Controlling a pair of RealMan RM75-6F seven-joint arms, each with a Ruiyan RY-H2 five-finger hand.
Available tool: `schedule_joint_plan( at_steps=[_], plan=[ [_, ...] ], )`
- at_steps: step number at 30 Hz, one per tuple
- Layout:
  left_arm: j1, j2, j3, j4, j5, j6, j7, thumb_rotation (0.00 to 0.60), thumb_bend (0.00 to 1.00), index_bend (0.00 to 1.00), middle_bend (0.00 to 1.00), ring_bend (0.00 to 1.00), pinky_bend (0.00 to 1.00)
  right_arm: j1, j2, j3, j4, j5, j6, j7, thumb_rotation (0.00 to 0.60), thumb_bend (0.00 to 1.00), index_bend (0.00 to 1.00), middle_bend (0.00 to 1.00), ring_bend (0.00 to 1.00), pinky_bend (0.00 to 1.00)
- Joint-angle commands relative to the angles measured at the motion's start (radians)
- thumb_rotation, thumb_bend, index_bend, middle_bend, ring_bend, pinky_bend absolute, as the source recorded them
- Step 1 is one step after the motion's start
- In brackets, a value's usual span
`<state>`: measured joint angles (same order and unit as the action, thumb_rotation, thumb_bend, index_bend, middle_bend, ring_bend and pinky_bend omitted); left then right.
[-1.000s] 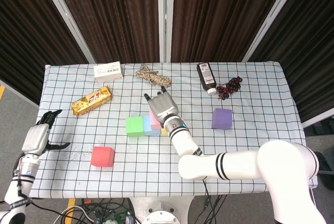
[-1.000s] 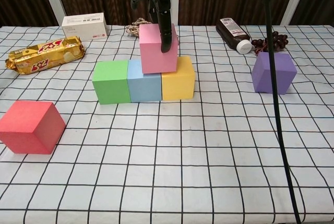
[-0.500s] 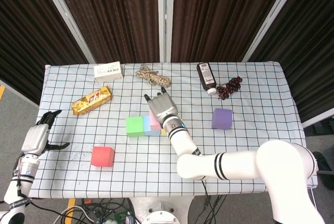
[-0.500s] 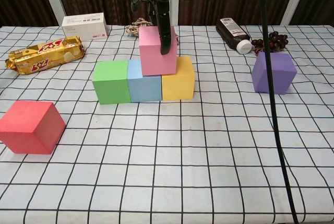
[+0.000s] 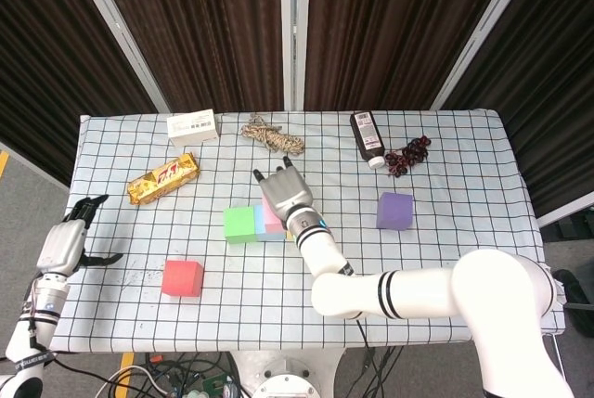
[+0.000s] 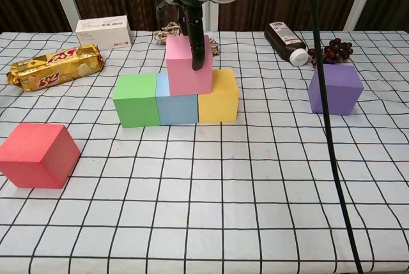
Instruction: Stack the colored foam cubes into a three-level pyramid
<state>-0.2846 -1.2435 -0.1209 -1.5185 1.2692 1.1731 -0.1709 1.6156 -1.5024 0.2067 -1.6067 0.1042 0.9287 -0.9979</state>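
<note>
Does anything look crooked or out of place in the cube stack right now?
The pink cube, gripped by the right hand, sits flat on the blue cube and yellow cube. The base row also looks aligned.

White carton [image 6: 104,31] and gold snack pack [image 6: 55,66] lie at the far left of the checked tablecloth [image 6: 223,210]. Coiled rope [image 6: 171,30] sits at the far edge, partly hidden. Dark bottle [image 6: 284,39] lies on its side at far right, touching the dark grape bunch [image 6: 330,49].
</note>
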Motion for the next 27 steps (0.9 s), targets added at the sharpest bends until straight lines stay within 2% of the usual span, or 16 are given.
schedule_joint_plan(
  at_steps=[1,27],
  plan=[
    [0.000,0.000,0.000,0.002,0.000,0.000,-0.001,0.600,0.00,0.08,0.10,0.03,0.18,-0.001,-0.003,0.000,0.003,-0.003,-0.002,0.000,0.600,0.07,0.00,0.51,0.18,0.00],
    [-0.002,-0.004,0.001,0.003,0.002,-0.003,-0.001,0.600,0.00,0.08,0.10,0.03,0.18,-0.014,-0.003,0.004,0.003,-0.019,-0.006,0.004,0.600,0.07,0.00,0.51,0.18,0.00]
  ],
)
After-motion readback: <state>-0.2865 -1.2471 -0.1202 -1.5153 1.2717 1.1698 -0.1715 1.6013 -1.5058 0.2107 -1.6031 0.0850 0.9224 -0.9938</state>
